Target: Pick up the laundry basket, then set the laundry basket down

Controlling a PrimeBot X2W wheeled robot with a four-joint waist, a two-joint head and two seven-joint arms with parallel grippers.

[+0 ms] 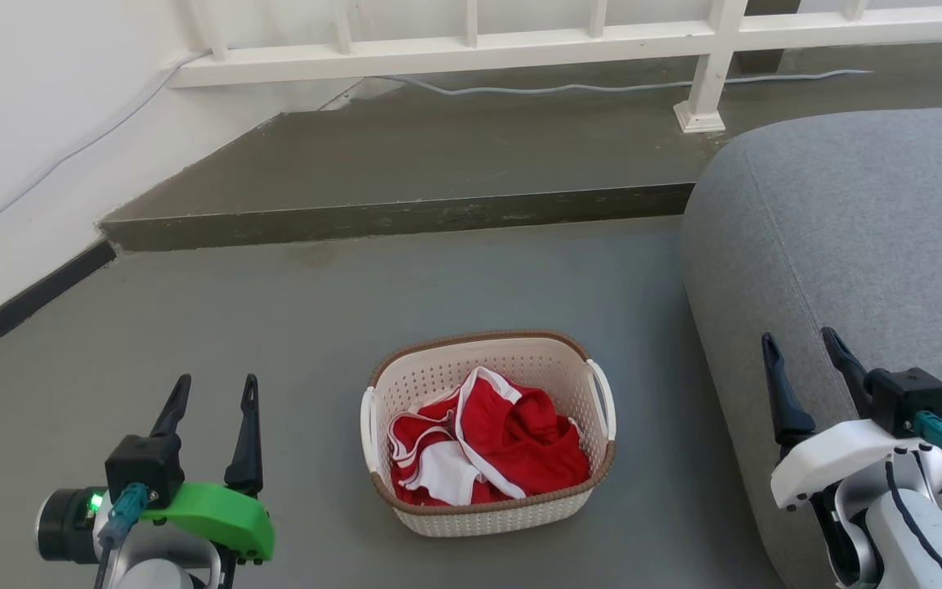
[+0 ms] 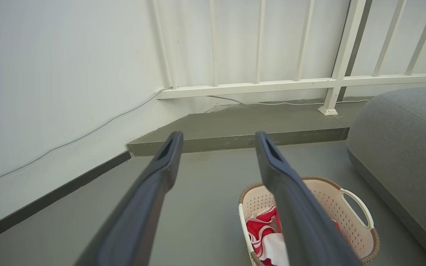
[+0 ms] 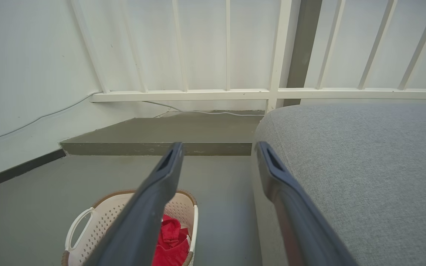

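The laundry basket stands on the grey floor between my two arms, cream and perforated, with a brown rim and white side handles. Red and white clothes lie inside it. My left gripper hovers open to the basket's left, well apart from it, nothing between its fingers. My right gripper is open to the basket's right, over the grey cushion's edge. The basket appears low right in the left wrist view, partly behind a finger. In the right wrist view the basket sits low left.
A large grey cushion fills the right side, close to the basket. A raised concrete step runs across behind, with a white railing and a cable on it. A white wall with dark skirting bounds the left.
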